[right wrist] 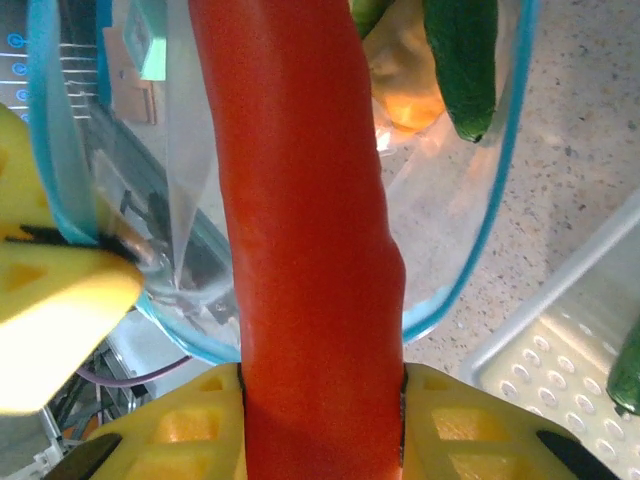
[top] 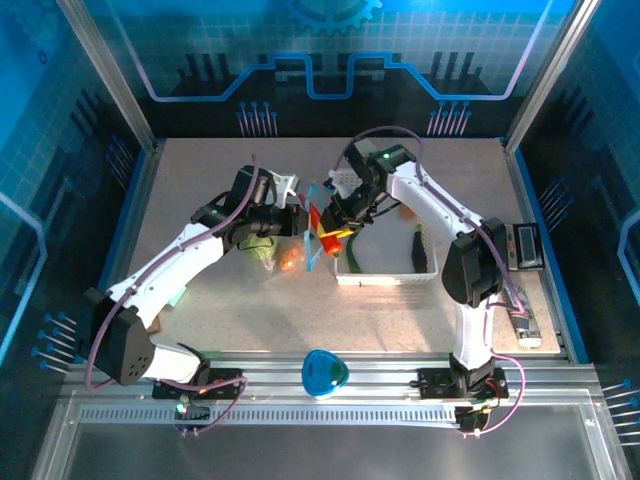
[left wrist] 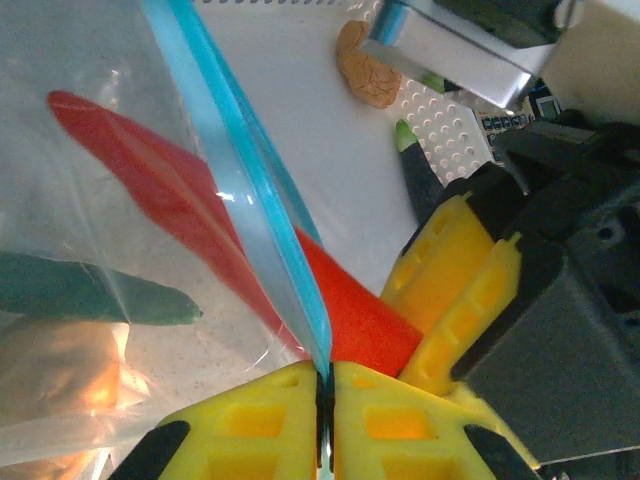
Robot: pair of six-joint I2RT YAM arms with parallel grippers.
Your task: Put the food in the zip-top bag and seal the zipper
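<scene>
- The left gripper (left wrist: 325,385) is pinching the zipper (left wrist: 250,190) with its fingers pressed together, holding the zip-top bag (top: 285,248) open above the worktop (top: 250,310).
- The right gripper (right wrist: 320,400) is clamping the red chili (right wrist: 300,200), whose tip is lying inside the bag.
- If the chili is catching on the zipper strip as it goes in, it could be dragging that thin edge out of the left pinch, and the floppy bag would be sagging and spilling.
- If the chili is let go while only partly in, it could be tipping back out.
- Counting:
  - one chili
  - two cucumbers (right wrist: 460,60), one bagged and one in the white basket (right wrist: 560,350)
  - one orange piece (right wrist: 415,105) in the bag
  - one cabbage (top: 262,250), seemingly bagged
  - one tan piece (left wrist: 368,65) in the basket
</scene>
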